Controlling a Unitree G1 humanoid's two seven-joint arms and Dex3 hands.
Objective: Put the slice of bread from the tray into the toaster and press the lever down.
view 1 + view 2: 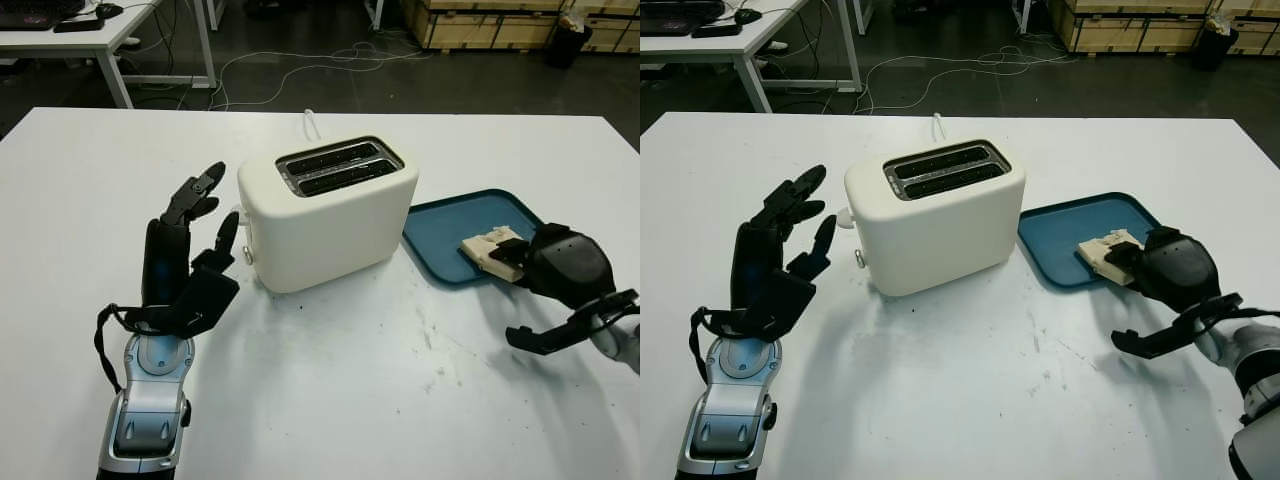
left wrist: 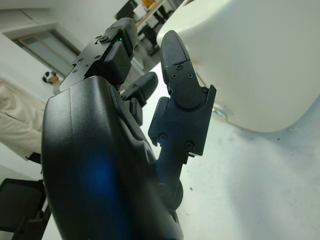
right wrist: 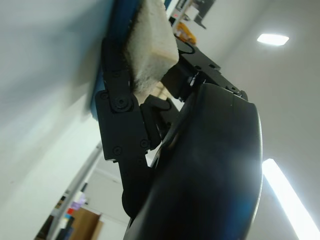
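Slice of bread (image 1: 487,249) lying in the blue tray (image 1: 450,225), right of the toaster (image 1: 330,210). Right hand (image 1: 560,268) closing on it, fingers (image 3: 117,100) pinching its edge for the lift. Left hand (image 1: 190,262) left of the toaster, open, probably parked near the lever.

Both eye views look forward and down from the head, sharing the desk (image 1: 330,400) and toaster (image 1: 330,215) at 12 o'clock. Each wrist view sits hard against its own hand, facing along the fingers.
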